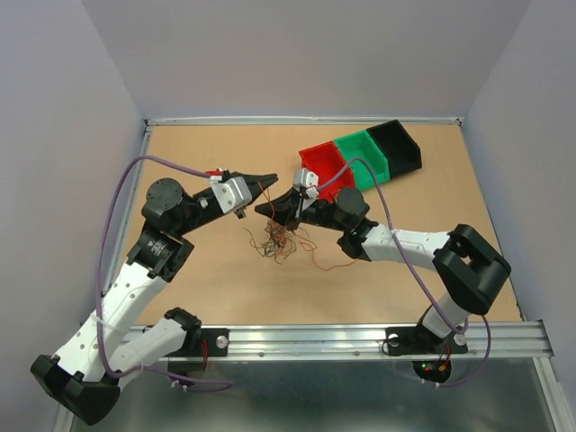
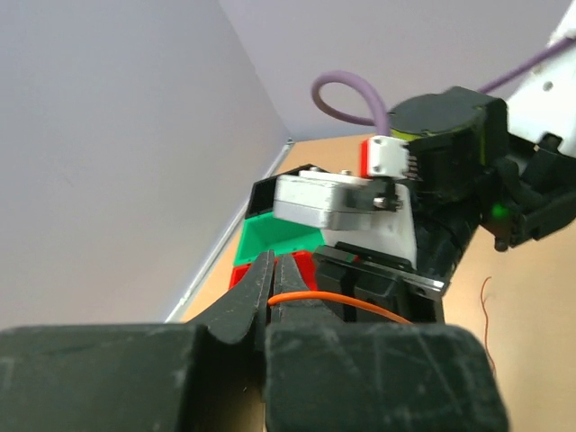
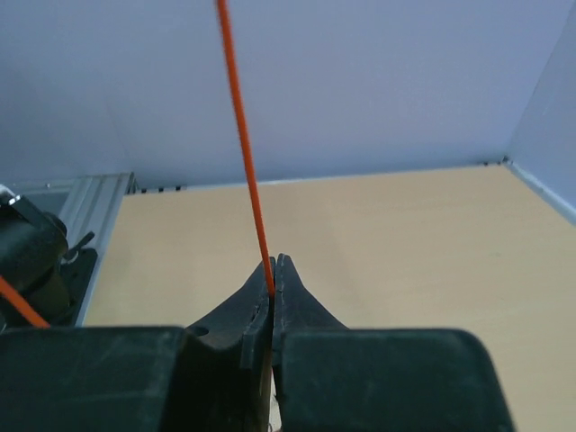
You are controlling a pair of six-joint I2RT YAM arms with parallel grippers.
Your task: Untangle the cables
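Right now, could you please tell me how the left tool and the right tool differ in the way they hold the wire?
From the left tool the orange wire leaves sideways; from the right tool it rises straight up. Overhead, the left tool points right and the right tool points left, nearer the tangle. Both are shut on orange wire.

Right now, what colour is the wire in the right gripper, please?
Orange wire, best in right wrist view.
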